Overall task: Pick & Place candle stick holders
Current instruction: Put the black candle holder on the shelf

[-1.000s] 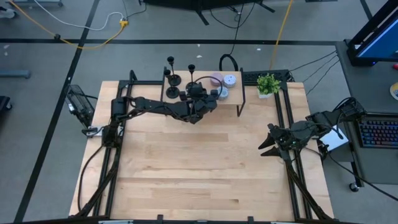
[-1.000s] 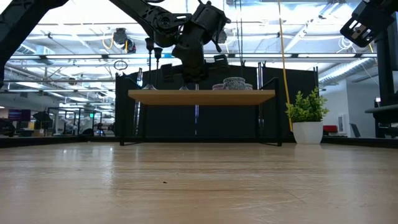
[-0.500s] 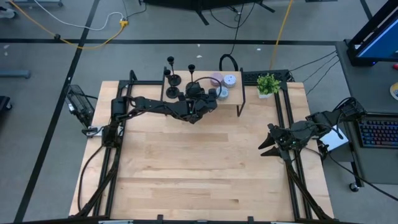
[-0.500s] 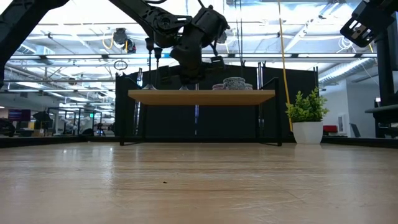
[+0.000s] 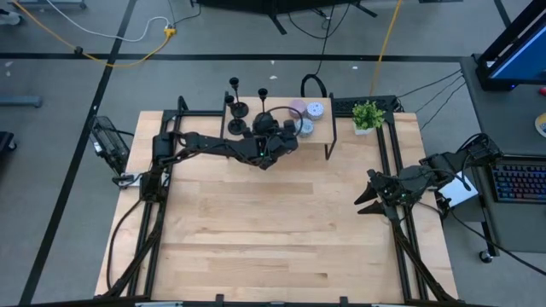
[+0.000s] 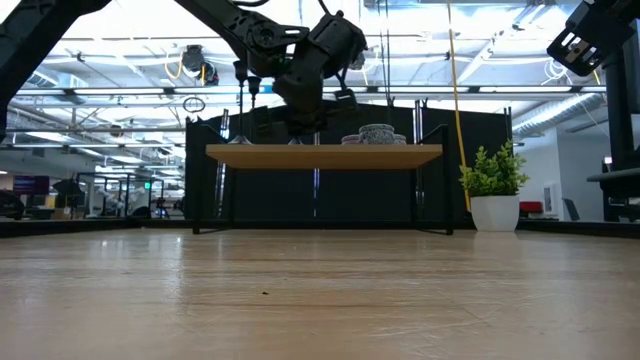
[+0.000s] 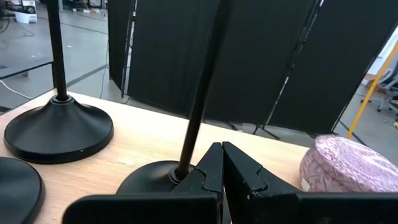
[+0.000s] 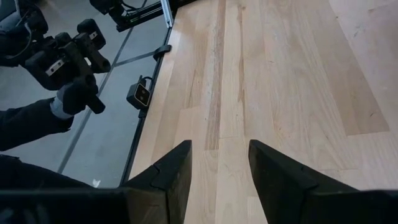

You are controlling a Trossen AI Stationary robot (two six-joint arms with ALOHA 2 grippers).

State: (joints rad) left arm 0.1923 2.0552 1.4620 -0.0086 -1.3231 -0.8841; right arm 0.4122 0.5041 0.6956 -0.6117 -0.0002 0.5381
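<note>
Top-down and level views of a wooden surface (image 5: 273,230) carrying a raised shelf (image 6: 324,153) at its far edge. The left arm is extended over the shelf; the left pincer (image 7: 221,163) is seen with its fingers (image 7: 208,168) pressed together, their tips meeting beside the foot of a thin black stem. The stem is not pinched. That stem belongs to one holder (image 7: 186,124), whose round base rests on the shelf just ahead of the fingertips. A second holder (image 7: 57,127) stands upright on the shelf to one side, apart from the first, and the rim of a third base (image 7: 17,190) is seen nearer the camera edge. From above, two holders (image 5: 235,107) are seen standing at the left part of the shelf, far of the pincer (image 5: 275,136).

A mottled pink rounded object (image 7: 348,171) lies on the shelf beside the first holder, not touching it. Small round containers (image 5: 307,115) are seen on the shelf right of the pincer. A potted plant (image 5: 368,115) stands at the far right corner.

The right arm waits at the right edge of the surface; the right pincer (image 8: 217,165) is held with its fingers (image 8: 171,174) apart and nothing between them.
</note>
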